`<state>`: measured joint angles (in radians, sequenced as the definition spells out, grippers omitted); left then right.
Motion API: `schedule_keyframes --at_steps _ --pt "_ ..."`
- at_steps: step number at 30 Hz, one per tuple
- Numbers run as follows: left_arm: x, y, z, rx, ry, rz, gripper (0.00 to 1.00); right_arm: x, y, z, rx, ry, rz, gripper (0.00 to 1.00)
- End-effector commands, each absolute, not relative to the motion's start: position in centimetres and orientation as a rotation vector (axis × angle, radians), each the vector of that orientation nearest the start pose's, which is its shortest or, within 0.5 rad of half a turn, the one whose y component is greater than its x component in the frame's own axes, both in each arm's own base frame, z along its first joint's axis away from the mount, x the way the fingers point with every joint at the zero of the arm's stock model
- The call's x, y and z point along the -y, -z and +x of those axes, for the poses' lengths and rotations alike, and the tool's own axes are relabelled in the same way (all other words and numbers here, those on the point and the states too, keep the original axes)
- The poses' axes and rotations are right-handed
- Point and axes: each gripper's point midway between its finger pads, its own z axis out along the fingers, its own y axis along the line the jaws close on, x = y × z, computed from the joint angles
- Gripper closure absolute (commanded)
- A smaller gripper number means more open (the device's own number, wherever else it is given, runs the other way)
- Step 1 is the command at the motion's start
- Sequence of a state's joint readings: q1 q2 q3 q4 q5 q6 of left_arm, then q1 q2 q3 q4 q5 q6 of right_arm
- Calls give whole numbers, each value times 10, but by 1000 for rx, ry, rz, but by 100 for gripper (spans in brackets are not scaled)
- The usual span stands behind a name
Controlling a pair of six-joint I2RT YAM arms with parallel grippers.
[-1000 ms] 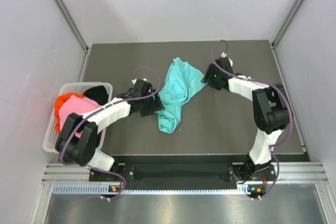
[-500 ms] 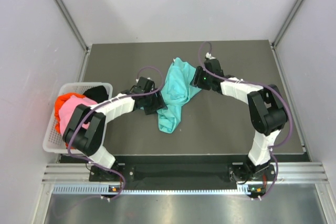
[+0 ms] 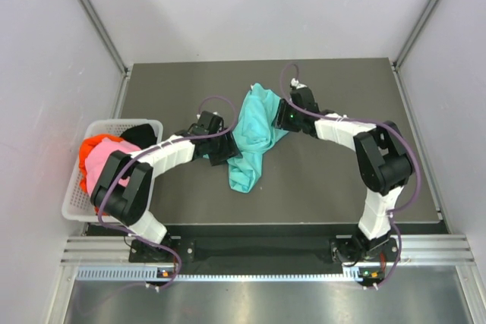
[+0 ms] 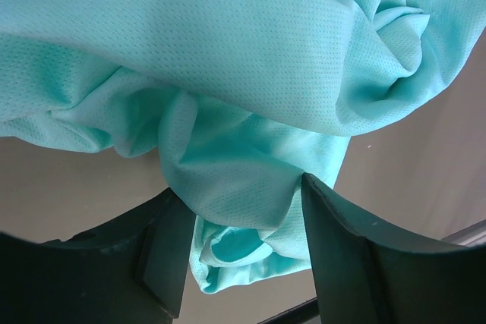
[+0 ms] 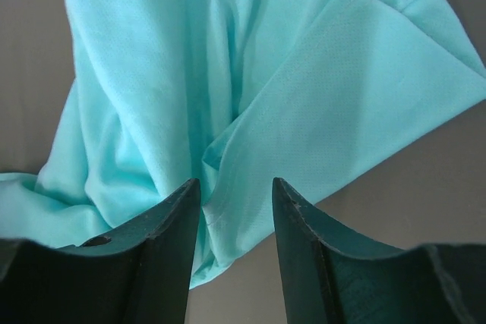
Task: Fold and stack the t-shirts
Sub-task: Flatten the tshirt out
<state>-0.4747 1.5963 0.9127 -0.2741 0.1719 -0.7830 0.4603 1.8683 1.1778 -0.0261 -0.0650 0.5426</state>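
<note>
A crumpled teal t-shirt point(image 3: 254, 136) lies in a long bunch at the middle of the dark table. My left gripper point(image 3: 225, 151) is open at the shirt's left edge, with a fold of teal cloth point(image 4: 243, 187) between its spread fingers. My right gripper point(image 3: 282, 117) is open at the shirt's upper right edge, its fingers over a flat teal flap point(image 5: 250, 149). The pink t-shirt point(image 3: 102, 158), the red-orange t-shirt point(image 3: 95, 144) and the black t-shirt point(image 3: 140, 136) lie piled in the white basket.
The white lattice basket point(image 3: 76, 199) stands at the table's left edge. Grey walls close in the table on the left, the back and the right. A metal rail point(image 3: 258, 252) runs along the near edge by the arm bases.
My right gripper has moved left from beside the shirt onto its upper right edge. My left gripper has shifted slightly right against the shirt's left edge. The shirt lies about the same.
</note>
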Motion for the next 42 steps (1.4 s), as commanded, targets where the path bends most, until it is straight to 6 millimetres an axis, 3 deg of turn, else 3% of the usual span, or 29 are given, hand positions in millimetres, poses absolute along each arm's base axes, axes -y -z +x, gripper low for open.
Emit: schedule_keyframes --at_steps 1,3,8,9,16,17,20,34,42 --pt "226 -71 309 -2578 734 -310 39 -239 -73 434 -2317 -495 74 57" --pt "225 -72 307 -2583 733 -308 39 -221 -76 445 -2329 -450 139 57" --pt "222 -73 306 -2579 713 -307 40 -200 -96 472 -2342 -339 280 58" --pt "221 -74 306 -2579 706 -307 40 -201 -87 473 -2370 -317 283 58" --pt "224 -80 305 -2561 747 -308 40 -185 -78 494 -2390 -138 391 59" --pt "225 -81 305 -2560 756 -303 40 -186 -85 499 -2371 -144 436 58" --pt "225 -80 303 -2562 761 -298 40 -187 -81 503 -2370 -134 499 58" --pt "229 -75 290 -2565 834 -270 41 -214 -83 515 -2310 -190 595 60" --pt "231 -80 290 -2551 856 -244 41 -218 -69 520 -2318 -154 634 61"
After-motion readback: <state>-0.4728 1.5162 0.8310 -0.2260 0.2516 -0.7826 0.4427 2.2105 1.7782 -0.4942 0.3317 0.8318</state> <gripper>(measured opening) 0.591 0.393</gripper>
